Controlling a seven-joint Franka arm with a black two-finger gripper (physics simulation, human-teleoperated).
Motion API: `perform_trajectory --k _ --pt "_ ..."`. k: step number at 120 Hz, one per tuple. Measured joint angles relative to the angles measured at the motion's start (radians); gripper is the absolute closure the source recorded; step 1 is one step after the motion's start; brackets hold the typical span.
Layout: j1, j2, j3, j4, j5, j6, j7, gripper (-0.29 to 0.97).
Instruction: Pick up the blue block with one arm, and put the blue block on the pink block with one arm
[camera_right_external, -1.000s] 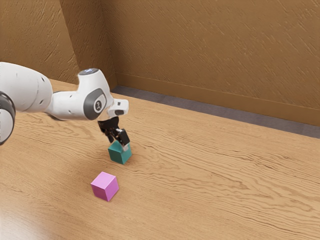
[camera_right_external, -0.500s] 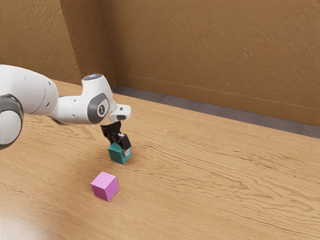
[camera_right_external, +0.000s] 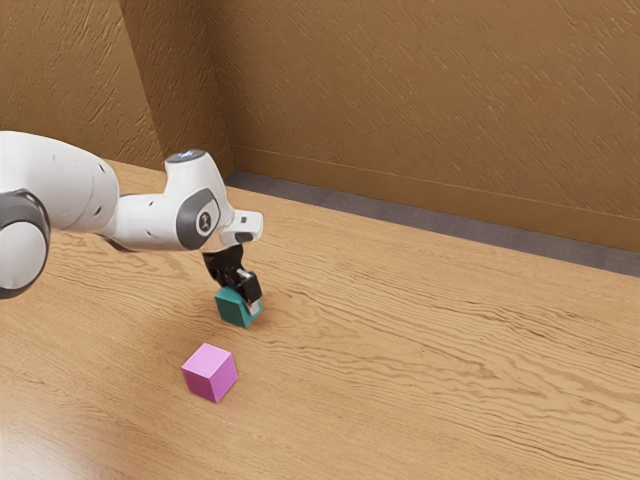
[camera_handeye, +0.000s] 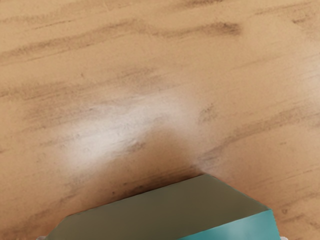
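The blue block (camera_right_external: 236, 309), teal in colour, rests on the wooden table (camera_right_external: 430, 330), and my black gripper (camera_right_external: 243, 291) is down over its top. The fingers (camera_right_external: 250, 288) straddle the block and press its two sides, so the gripper is shut on it. In the wrist view the blue block (camera_handeye: 170, 215) lies right under my hand. The pink block (camera_right_external: 209, 372) sits on the table nearer the front, a short way from the blue one toward the exterior view's left, with nothing touching it.
A brown wall (camera_right_external: 420, 100) with a dark floor strip (camera_right_external: 450, 222) runs behind the table's far edge. Bare wood stretches around both blocks and out toward the exterior view's right.
My hand has come down onto the blue block and the fingers have drawn in against its sides. Both blocks stay where they were.
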Motion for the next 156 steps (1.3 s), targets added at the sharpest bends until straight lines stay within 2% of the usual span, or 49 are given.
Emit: perform_trajectory --k 43,54,80,101,112,135,156 --pt "-0.001 -0.044 0.009 -0.010 0.000 -0.002 -0.012 0.29" --pt "-0.001 -0.117 0.011 -0.053 0.000 -0.011 -0.018 0.29" --pt "0.000 -0.329 -0.020 -0.275 0.004 -0.022 -0.102 0.29" --pt "-0.007 -0.457 -0.059 -0.433 0.091 0.001 -0.231 0.28" --pt "-0.007 -0.482 -0.060 -0.475 0.122 0.007 -0.294 0.29" --pt "0.000 -0.492 -0.062 -0.511 0.145 0.013 -0.400 0.29" --pt "0.030 -0.549 -0.091 -0.569 0.150 0.016 -0.471 0.29"
